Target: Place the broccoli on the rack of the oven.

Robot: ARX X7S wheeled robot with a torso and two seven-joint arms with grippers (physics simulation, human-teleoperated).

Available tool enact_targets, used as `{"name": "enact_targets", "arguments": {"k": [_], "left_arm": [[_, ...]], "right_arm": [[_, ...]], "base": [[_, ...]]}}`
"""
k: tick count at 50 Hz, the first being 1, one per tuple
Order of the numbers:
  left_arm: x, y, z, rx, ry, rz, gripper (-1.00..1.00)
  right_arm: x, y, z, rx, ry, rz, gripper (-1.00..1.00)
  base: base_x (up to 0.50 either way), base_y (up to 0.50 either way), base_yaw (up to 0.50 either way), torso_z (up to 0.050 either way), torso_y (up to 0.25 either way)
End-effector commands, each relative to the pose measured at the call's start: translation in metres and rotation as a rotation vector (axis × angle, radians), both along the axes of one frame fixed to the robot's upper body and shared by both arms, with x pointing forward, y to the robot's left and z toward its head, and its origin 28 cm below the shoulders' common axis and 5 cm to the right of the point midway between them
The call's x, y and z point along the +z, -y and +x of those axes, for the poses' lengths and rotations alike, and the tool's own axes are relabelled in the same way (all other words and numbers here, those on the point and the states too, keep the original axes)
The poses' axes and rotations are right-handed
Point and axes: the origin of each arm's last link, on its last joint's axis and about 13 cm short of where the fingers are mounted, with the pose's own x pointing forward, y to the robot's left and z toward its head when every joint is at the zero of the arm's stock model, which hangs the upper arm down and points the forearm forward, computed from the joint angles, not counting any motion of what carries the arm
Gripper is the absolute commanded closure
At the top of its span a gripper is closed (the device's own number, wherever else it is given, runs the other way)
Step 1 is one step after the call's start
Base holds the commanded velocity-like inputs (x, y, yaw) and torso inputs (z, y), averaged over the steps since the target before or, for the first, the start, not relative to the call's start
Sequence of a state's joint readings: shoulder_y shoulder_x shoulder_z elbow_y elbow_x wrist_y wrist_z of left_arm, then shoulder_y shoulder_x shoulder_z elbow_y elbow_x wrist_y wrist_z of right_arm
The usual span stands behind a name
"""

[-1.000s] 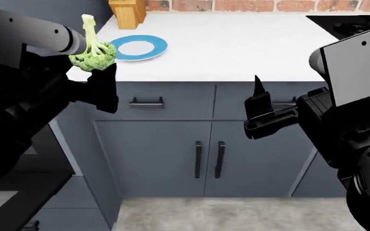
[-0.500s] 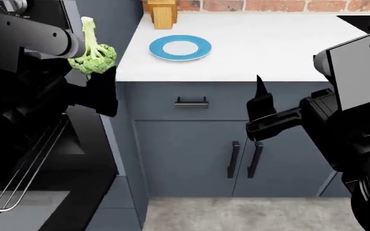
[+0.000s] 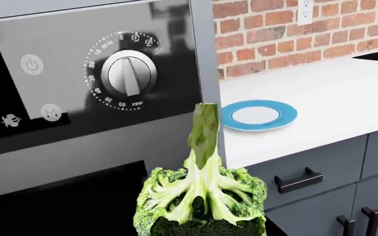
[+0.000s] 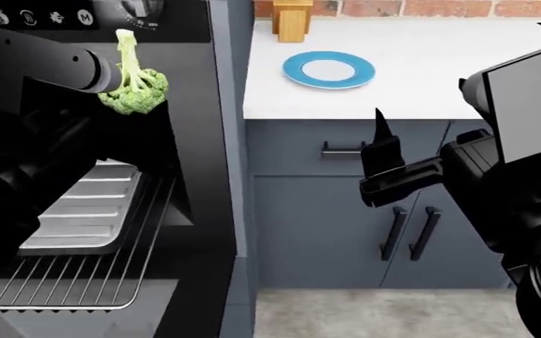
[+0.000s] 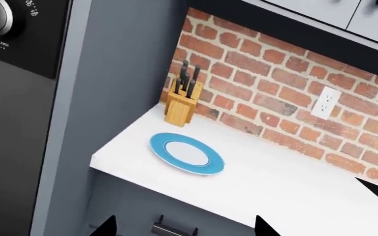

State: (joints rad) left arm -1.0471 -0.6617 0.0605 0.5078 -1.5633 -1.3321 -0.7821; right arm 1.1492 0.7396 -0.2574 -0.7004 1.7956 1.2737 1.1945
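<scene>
Left gripper (image 4: 144, 109) clamping the broccoli (image 4: 134, 79) by its bumpy head, stalk pointing up, hanging before the open oven (image 4: 200, 105) above the rack (image 4: 73, 282). Likely handling light, stiff yet crumbly; gripping low on the head suiting best. Right gripper (image 4: 380, 156) idling apart, empty.
</scene>
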Motion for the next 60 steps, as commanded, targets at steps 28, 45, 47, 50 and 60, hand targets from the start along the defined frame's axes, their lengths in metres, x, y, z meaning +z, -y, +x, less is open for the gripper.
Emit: {"name": "enact_targets", "arguments": {"k": [28, 45, 47, 50, 60], "left_arm": [[-0.005, 0.001, -0.002, -0.002, -0.013, -0.003, 1.00], [-0.009, 0.001, 0.001, -0.007, -0.026, -0.001, 1.00], [-0.009, 0.001, 0.002, -0.009, -0.028, -0.001, 1.00], [-0.011, 0.002, 0.003, -0.011, -0.032, -0.004, 1.00], [-0.012, 0.010, 0.012, -0.064, -0.057, -0.004, 1.00]], "right_arm": [[0.000, -0.001, -0.001, 0.015, 0.005, 0.008, -1.00], [-0.002, 0.000, -0.001, 0.010, 0.007, 0.009, -1.00], [-0.002, 0.001, -0.001, 0.011, 0.006, 0.025, -1.00], [-0.004, 0.002, 0.000, 0.007, 0.001, 0.036, -1.00], [-0.007, 0.003, 0.002, 0.007, -0.006, 0.053, -1.00]], "base": [[0.00, 0.50, 0.00, 0.000, 0.000], [0.00, 0.50, 0.00, 0.000, 0.000], [0.00, 0.50, 0.00, 0.000, 0.000], [0.00, 0.08, 0.00, 0.000, 0.003], [0.00, 0.00, 0.00, 0.000, 0.000]]}}
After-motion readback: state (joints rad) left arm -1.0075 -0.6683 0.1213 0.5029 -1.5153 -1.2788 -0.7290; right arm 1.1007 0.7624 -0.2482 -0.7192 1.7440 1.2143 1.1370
